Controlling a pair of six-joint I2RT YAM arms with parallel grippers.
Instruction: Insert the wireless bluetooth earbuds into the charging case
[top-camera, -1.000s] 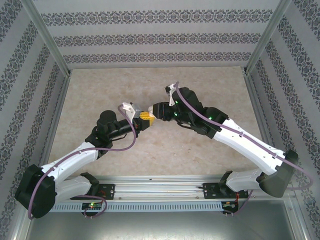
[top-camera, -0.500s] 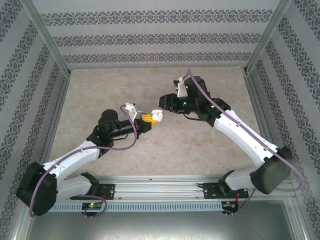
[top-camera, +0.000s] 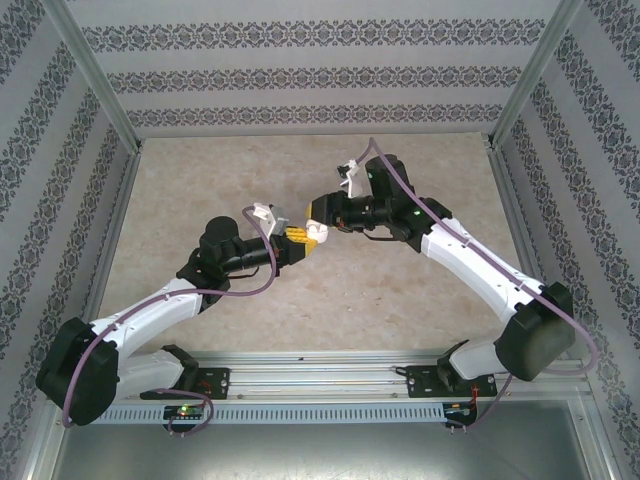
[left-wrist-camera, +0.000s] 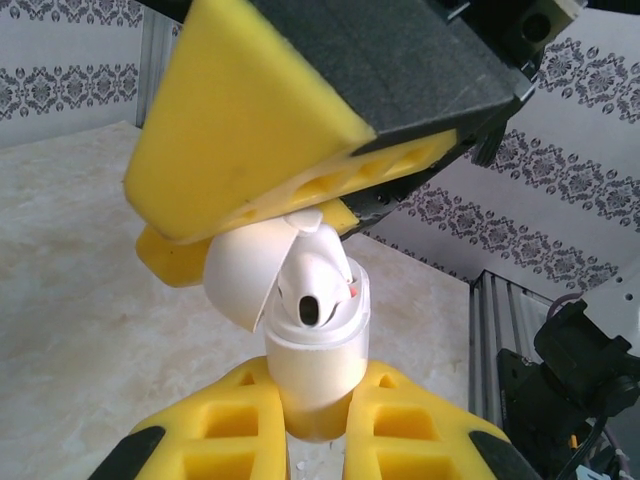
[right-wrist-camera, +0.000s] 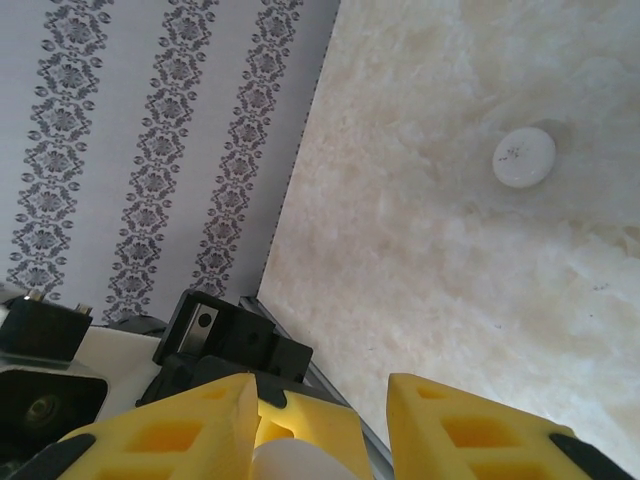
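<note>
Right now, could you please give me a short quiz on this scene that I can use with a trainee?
1. True or false: the left gripper holds the charging case with its lid shut.
2. What sits in the case? A: an earbud. B: a coin. C: nothing.
3. In the right wrist view, what small thing lies on the table?
Key: 1 false, the lid stands open. 2 A, a white earbud sits in the case. 3 a round white disc.
</note>
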